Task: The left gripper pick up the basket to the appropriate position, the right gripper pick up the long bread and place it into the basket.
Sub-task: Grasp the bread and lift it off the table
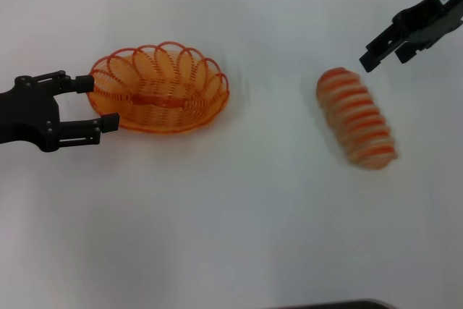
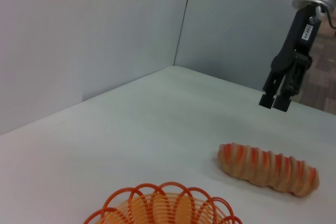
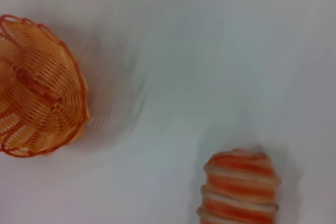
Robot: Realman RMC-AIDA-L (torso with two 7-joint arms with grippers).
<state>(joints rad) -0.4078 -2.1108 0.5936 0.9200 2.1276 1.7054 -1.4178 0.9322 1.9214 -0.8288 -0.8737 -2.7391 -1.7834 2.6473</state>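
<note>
Left gripper [image 1: 92,104], fingers spread around light, springy wire basket [image 1: 163,88] rim near desk's [image 1: 231,236] left edge; right gripper [image 1: 383,53], wide open, empty, above soft long bread [image 1: 356,117]; best pinched mid-length.

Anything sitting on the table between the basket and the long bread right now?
Nothing: in the head view the stretch of white table between the basket and the long bread is bare, and the right wrist view agrees.

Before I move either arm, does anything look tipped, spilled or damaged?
Nothing stands out. The basket sits upright and empty, the left gripper open at its rim. The long bread lies whole on the table, the right gripper above it.
</note>
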